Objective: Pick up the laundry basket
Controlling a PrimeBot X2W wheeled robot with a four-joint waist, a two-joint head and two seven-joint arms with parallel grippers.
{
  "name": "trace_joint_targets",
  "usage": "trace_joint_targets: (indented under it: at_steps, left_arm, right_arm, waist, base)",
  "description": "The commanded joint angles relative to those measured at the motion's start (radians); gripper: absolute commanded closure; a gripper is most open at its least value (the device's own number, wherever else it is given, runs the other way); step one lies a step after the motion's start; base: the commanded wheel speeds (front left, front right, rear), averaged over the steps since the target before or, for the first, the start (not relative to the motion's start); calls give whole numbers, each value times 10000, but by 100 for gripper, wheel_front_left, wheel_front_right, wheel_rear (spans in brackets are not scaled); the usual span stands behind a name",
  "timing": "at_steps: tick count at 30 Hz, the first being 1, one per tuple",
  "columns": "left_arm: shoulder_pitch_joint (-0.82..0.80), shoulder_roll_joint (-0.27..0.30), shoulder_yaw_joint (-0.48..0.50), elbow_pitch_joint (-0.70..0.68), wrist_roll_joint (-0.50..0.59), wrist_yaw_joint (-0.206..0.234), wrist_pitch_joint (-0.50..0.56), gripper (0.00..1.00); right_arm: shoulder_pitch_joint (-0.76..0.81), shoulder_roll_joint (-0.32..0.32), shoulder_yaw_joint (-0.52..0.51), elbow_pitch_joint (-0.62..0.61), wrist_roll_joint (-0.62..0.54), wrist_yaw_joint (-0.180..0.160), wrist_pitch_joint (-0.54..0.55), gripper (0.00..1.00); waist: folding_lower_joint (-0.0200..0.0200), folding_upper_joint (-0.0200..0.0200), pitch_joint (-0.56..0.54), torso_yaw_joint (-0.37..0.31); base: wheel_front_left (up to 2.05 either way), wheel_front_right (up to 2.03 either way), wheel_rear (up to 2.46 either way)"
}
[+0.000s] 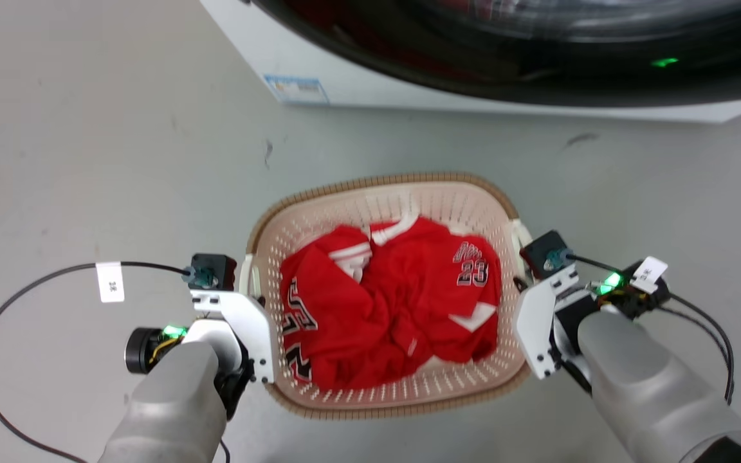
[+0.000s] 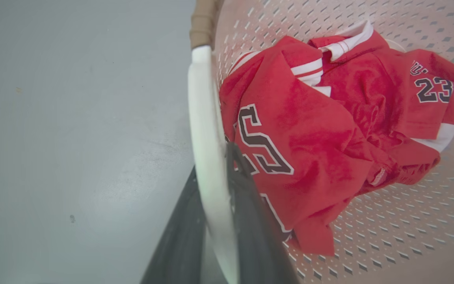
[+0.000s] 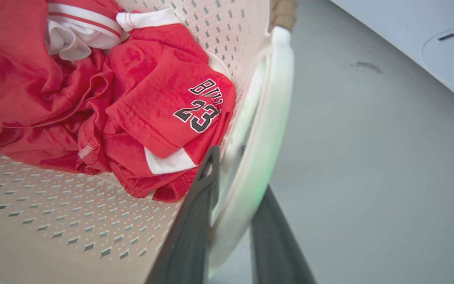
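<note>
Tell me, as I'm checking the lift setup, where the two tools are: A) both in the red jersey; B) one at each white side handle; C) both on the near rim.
B: the left tool and the right tool each straddle a handle of the laundry basket.

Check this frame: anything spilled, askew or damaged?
Nothing stands out. The cream perforated plastic laundry basket looks intact, the red jersey lies inside, and the left tool and right tool each clamp a white side handle.

The jersey (image 1: 383, 302) lies in the laundry basket (image 1: 383, 180), which sits before the washer (image 1: 370, 80).
</note>
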Motion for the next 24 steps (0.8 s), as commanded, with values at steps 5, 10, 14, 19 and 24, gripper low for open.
trace_joint_targets:
  at_steps: [5, 10, 14, 19, 24]
  left_arm:
    - [504, 166, -532, -263, -436, 6, 676, 100]
    - [939, 278, -1061, -499, -911, 6, 1462, 100]
    - [1263, 359, -1467, -705, -1325, -6, 2080, 100]
    - [1488, 445, -1957, -956, -1778, -8, 2594, 100]
    - [1753, 469, -2377, -1059, -2210, -15, 2957, 100]
  right_arm:
    - [666, 154, 576, -197, 672, 45, 615, 100]
    - [1187, 164, 1103, -518, 1485, 48, 1373, 100]
    - [1551, 46, 1580, -793, 2115, 50, 1886, 100]
    - [1794, -209, 2169, -1063, 2840, 50, 2434, 100]
    - [2035, -428, 2670, -1163, 3474, 50, 2764, 100]
  waist:
    - [0, 0, -1605, -210]
    - [0, 0, -2658, -370]
    - [0, 0, -3398, -485]
    - [0, 0, -4153, -623]
    - [0, 0, -4837, -775]
  base:
    - [0, 0, 0]
    - [0, 0, 0]
    - [0, 0, 0]
    - [0, 0, 0]
    - [0, 0, 0]
